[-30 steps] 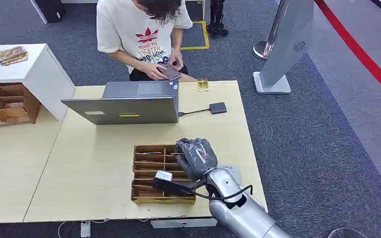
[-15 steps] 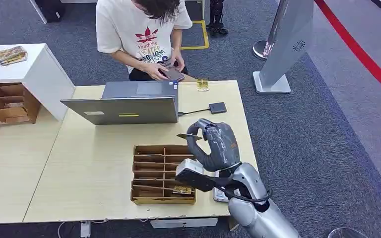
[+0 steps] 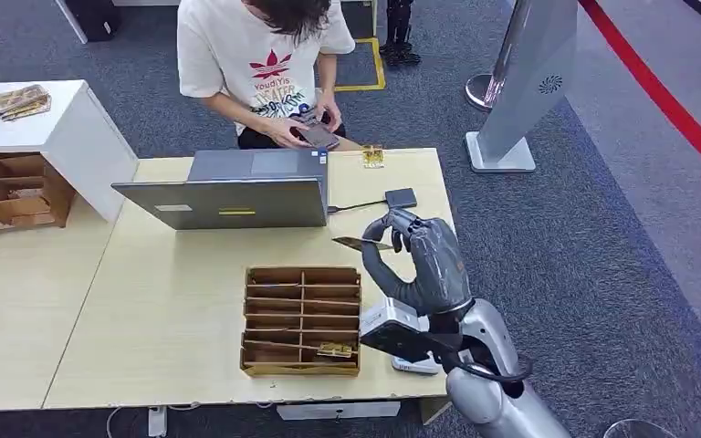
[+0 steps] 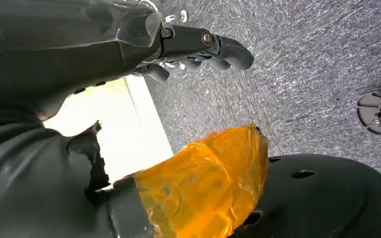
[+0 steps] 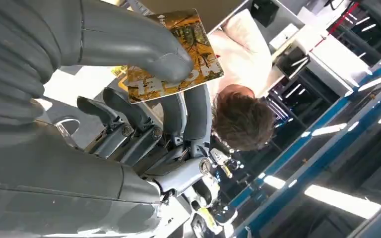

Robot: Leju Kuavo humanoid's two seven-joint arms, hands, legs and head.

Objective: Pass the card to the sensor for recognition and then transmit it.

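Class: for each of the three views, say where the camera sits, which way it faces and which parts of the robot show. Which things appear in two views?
Head view: high on the body, looking down at the table; right hand holds a card.
Left wrist view: behind the left hand, facing carpet.
Right wrist view: behind the right hand, facing the person.
Shared by head and right wrist views: card, hand, person.

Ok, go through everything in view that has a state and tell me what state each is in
Yellow printed card: pinched between the thumb and fingers of the right hand, held above the table.
Grey laptop: lid open, cable plugged in.
Small black square sensor: flat on the table, cabled to the laptop, nothing on it.
Wooden compartment box: open-topped, one card in a front slot.
Left hand: fingers open, holding nothing.
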